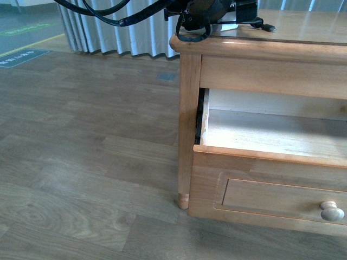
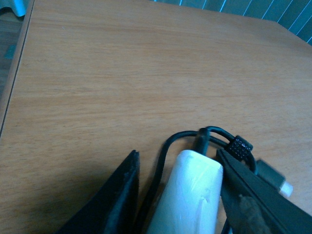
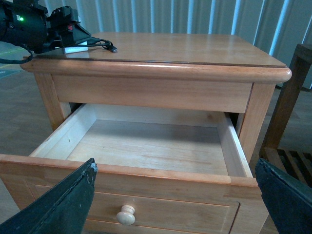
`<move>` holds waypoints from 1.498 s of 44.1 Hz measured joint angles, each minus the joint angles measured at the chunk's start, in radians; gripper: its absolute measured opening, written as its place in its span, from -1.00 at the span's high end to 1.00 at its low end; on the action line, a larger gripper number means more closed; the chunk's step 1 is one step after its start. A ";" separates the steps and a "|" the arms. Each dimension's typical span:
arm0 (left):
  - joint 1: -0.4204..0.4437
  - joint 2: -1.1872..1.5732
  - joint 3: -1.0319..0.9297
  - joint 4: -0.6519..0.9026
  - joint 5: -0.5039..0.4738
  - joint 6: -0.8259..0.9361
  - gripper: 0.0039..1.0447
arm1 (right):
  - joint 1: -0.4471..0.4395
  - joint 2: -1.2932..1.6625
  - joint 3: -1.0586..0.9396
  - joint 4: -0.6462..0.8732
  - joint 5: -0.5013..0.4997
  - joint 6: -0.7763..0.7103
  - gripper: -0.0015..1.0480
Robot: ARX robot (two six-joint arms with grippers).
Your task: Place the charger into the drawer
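Observation:
The charger [image 2: 190,195], a white block with a bundled black cable [image 2: 234,146], sits between the fingers of my left gripper [image 2: 178,156], which is shut on it. It is low over the cabinet top [image 2: 122,73]; whether it touches the wood I cannot tell. In the front view the left gripper [image 1: 217,13] and charger [image 1: 227,25] are at the cabinet's near left corner. They also show in the right wrist view, the charger [image 3: 75,49] at the top's far left. The drawer [image 3: 122,170] is pulled out, its pale inside empty. My right gripper [image 3: 174,165] is open in front of the drawer, above the knob [image 3: 126,215].
The drawer also shows open in the front view [image 1: 271,132], with its knob [image 1: 332,211] low at the right. Wood floor [image 1: 81,162] lies left of the cabinet, and grey curtains [image 1: 119,32] hang behind. A wooden frame [image 3: 287,112] stands beside the cabinet.

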 joint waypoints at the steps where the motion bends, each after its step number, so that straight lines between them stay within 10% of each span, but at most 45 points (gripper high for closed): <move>1: 0.000 -0.002 -0.003 0.000 0.001 -0.001 0.15 | 0.000 0.000 0.000 0.000 0.000 0.000 -0.84; 8: 0.000 -0.051 -0.083 0.028 -0.008 -0.023 0.50 | 0.000 0.000 0.000 0.000 0.000 0.000 -0.84; 46: -0.147 -0.365 -0.692 0.235 -0.006 -0.007 0.52 | 0.000 0.000 0.000 0.000 0.000 0.000 -0.84; 66: -0.096 -0.568 -0.804 0.241 -0.224 -0.003 -0.88 | 0.000 0.000 0.000 0.000 0.000 0.000 -0.84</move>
